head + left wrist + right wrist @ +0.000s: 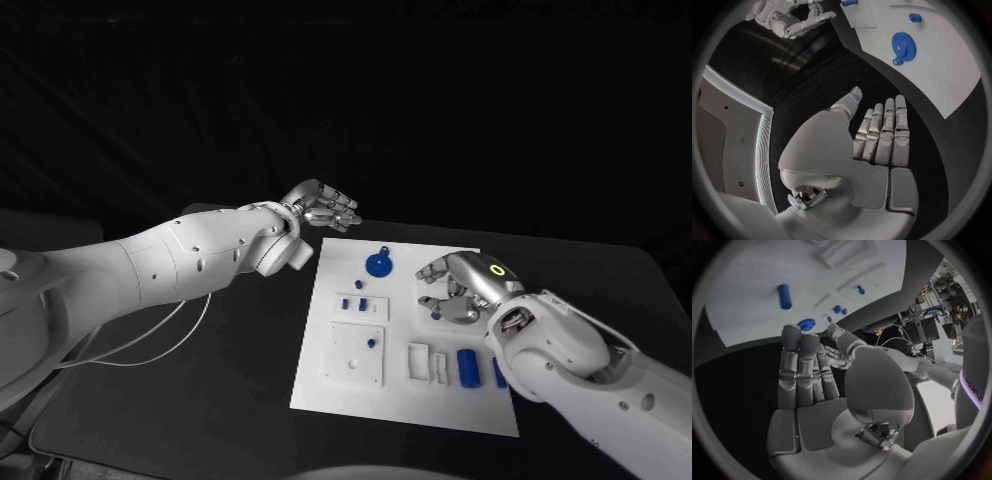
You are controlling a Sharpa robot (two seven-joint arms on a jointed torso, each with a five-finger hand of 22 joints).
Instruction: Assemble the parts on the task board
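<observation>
Right hand (459, 290), nearest the head camera, rests over the task board (335, 385), fingers together and curled, holding nothing. Black matte table (216, 390) carries the flat white board centrally. Left hand (320, 206) hovers off the board's far corner, fingers extended, empty. Blue gear (378, 265) lies on the board; cylinder (467, 366) near the right forearm, its neighbour partly hidden.
</observation>
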